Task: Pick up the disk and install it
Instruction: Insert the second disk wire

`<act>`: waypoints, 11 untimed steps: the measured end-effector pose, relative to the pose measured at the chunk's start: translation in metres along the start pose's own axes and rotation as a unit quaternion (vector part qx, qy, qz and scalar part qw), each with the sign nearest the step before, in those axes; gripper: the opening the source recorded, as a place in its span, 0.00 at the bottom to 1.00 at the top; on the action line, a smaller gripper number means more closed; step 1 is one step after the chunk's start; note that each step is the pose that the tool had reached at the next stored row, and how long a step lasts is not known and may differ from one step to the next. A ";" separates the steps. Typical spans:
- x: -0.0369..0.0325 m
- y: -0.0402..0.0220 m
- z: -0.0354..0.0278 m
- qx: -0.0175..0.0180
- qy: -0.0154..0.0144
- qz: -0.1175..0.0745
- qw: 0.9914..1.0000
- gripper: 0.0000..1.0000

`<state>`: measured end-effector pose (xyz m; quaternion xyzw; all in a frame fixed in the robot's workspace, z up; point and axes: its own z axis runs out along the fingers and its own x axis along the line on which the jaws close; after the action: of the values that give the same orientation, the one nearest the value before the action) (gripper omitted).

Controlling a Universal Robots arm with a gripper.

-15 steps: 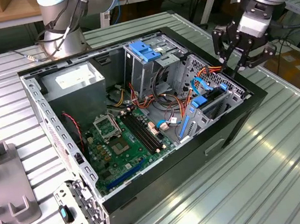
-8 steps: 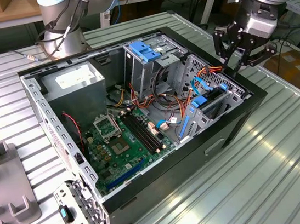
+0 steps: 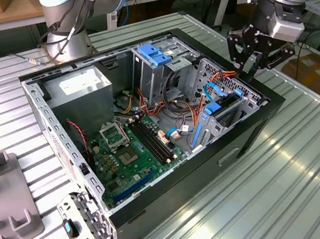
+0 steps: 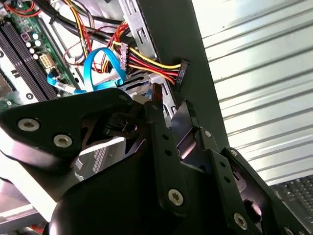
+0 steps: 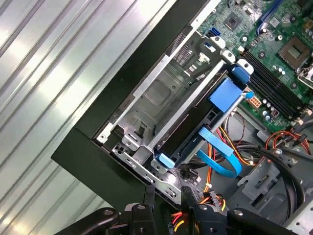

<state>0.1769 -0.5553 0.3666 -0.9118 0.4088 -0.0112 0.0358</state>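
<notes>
Grey moulded fixture block (image 3: 5, 199) sits at the tabletop's near edge on the exterior view's left. Just beside it, a loose metal bracket with a blue-black latch (image 3: 79, 224) leans at the corner of the open black computer case (image 3: 234, 145). The case lies on its side on the ribbed metal tabletop (image 3: 310, 182).

Inside is a green motherboard (image 3: 131, 147). Toward the exterior view's right is a bare-metal drive bay (image 5: 161, 93). The flat dark hard disk with blue plastic side rails (image 5: 193, 129) sits slotted in that bay. I cannot tell whether it is fully home.

Light-blue flat data cable (image 5: 220, 156) and a red-yellow-black power lead (image 4: 151, 63) loop just beside the disk's end.

Black jaws hang over the case's rim by the bay, a narrow gap between them, holding nothing.

Farther back are a grey power-supply box with a white sticker (image 3: 79, 86) and a tall metal cage with a blue top (image 3: 154, 55).

Risks, as judged:
- The jaws could snag the loose cables on any descent and drag a connector.
- The jaws could strike the case rim, since they are close to it.
- A push on a skewed disk could jam its rails.
</notes>
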 end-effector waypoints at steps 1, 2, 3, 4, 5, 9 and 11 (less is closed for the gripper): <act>0.0002 -0.0002 0.0000 0.000 -0.001 -0.008 1.000 0.36; 0.0002 -0.0002 0.0000 0.000 -0.001 -0.010 1.000 0.36; 0.0002 -0.0002 0.0000 0.000 -0.001 -0.010 1.000 0.36; 0.0004 -0.0010 0.0001 0.000 -0.001 -0.010 1.000 0.36; 0.0010 -0.0025 0.0002 0.000 -0.001 -0.011 1.000 0.36; 0.0035 -0.0106 0.0008 0.000 -0.001 -0.016 1.000 0.36; 0.0039 -0.0136 0.0009 0.000 -0.001 -0.018 1.000 0.36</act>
<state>0.1897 -0.5492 0.3666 -0.9192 0.3921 -0.0106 0.0359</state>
